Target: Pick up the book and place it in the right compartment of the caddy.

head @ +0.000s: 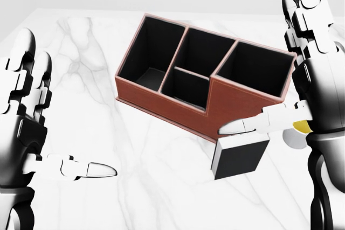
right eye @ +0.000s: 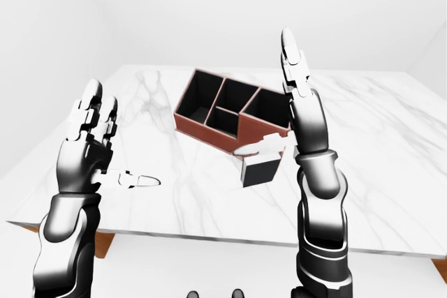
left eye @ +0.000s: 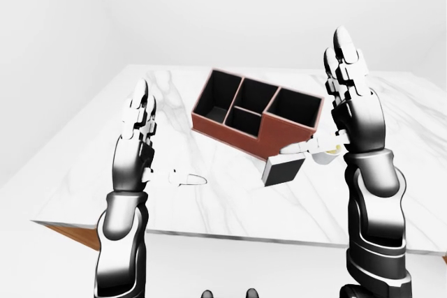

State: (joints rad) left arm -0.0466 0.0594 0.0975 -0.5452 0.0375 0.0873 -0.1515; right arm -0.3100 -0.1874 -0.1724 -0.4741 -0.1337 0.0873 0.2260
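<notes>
**Book Just Below the Caddy**

The left robot hand (head: 32, 127) is at 9 o'clock in the head view. Its fingers point up and are spread apart, and its thumb sticks out to the right over the white marble surface (head: 97, 68). It holds nothing.

The brown caddy (head: 202, 76) sits on the surface near 12 o'clock in the head view. It is turned at a slant. It has a long box on its left, two small boxes in the middle and a big box on its right. All of them look dark inside.

The book (head: 238, 157) is dark with a pale edge. It is at 5 o'clock in the head view, just below the caddy's lower right corner. It is outside the caddy and tilted.

The right robot hand (head: 307, 74) is at 3 o'clock. Its long fingers point up and are apart. Its thumb (head: 253, 126) shows just above the top of the book. The hand does not hold the book.

A small yellow and white thing (head: 299, 133) peeks out beside the right robot hand. It is mostly hidden.
</notes>
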